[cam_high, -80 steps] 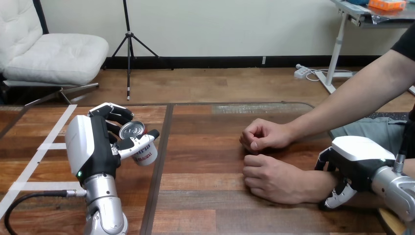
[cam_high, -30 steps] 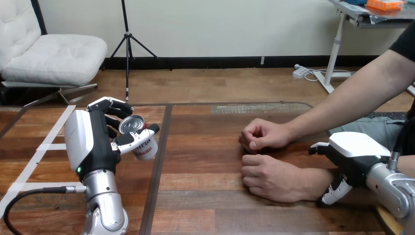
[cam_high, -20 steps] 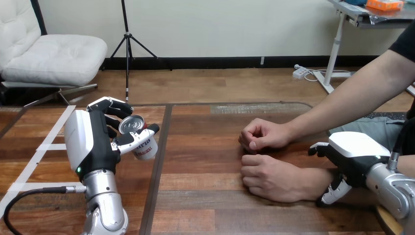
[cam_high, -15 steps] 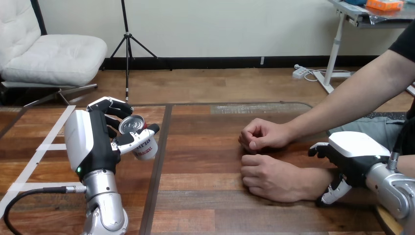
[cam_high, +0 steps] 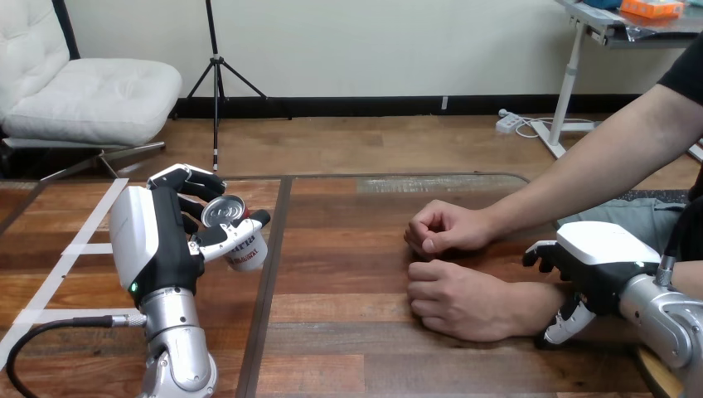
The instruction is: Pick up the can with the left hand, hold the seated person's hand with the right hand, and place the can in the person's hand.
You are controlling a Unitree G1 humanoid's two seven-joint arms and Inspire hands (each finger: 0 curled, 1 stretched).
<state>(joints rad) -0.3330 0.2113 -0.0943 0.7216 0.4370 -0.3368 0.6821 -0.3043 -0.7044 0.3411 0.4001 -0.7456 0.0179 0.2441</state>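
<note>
Leaning in left hand [cam_high: 156, 242], can [cam_high: 241, 248] points lid up-left.

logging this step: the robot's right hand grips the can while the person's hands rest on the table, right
No: the head view shows the left hand, not the right, gripping the can while the person's hands rest on the table.

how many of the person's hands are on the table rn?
2. A closed hand farther from the robot; a palm-down hand nearer, both on the table. The nearer one's wrist is under the robot's right hand. None looks hidden.
</note>
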